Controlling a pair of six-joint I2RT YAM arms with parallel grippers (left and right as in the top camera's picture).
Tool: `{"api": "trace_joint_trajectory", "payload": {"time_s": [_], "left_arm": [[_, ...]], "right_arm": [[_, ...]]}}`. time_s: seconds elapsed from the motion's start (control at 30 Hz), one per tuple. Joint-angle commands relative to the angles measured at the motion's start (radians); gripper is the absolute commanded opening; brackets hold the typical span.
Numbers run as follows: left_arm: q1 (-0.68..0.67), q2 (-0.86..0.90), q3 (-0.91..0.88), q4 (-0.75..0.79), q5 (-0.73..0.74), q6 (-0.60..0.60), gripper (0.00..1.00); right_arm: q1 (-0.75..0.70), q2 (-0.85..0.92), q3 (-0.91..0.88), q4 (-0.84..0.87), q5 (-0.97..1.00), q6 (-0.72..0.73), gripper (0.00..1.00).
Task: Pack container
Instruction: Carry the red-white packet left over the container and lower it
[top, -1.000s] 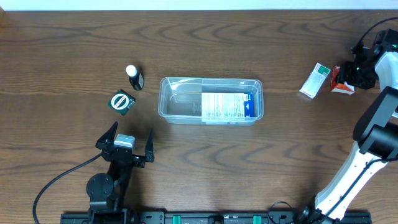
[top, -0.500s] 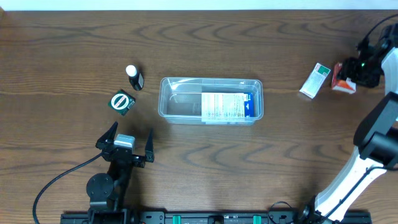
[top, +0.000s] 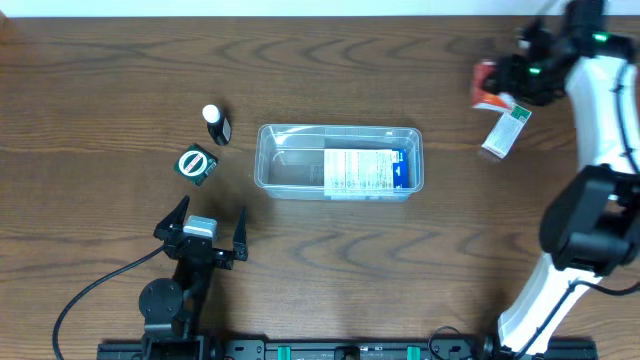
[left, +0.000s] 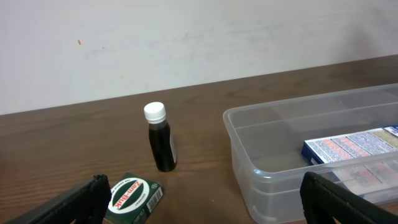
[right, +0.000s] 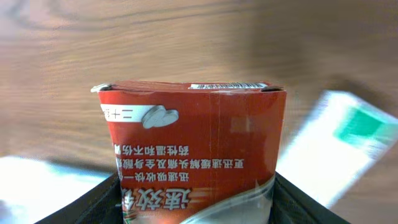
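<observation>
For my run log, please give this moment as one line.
left gripper: open | right gripper: holds red box | container: one blue-white box inside

A dark wood-grain table (top: 100, 60) runs up to a plain pale wall (left: 186, 37).

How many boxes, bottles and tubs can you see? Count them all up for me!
Boxes: 4 (red box, white-green box, blue-white box, dark green box)
Dark bottle: 1
Clear container: 1
Total: 6

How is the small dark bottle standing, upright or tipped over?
Upright: the left wrist view shows the bottle standing on its base, white cap uppermost.
</observation>
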Motion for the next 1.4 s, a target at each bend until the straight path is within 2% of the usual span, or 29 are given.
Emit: {"api": "trace_joint_trajectory", "payload": {"time_s": [0.0, 0.5, 0.87, 1.1, 1.37], "left_arm": [[-0.003, -0.007, -0.019, -0.032, 0.011, 0.005, 0.98], [-0.003, -0.007, -0.019, -0.032, 0.011, 0.005, 0.98], [-0.003, -0.007, -0.019, -0.032, 0.011, 0.005, 0.98], [-0.003, -0.007, -0.019, -0.032, 0.011, 0.005, 0.98], [-0.003, -0.007, -0.019, -0.032, 0.011, 0.005, 0.98]], "right_arm": [[0.095, -0.013, 0.011, 0.002, -0.054, 0.091, 0.65], [0.343, -0.018, 0.011, -0.028, -0.119, 0.243, 0.64], [0.427, -0.125, 0.012, -0.154, -0.121, 0.314, 0.64], [0.486, -0.166, 0.011, -0.281, -0.006, 0.367, 0.64], [0.555, -0.154, -0.002, -0.32, 0.195, 0.426, 0.66]]}}
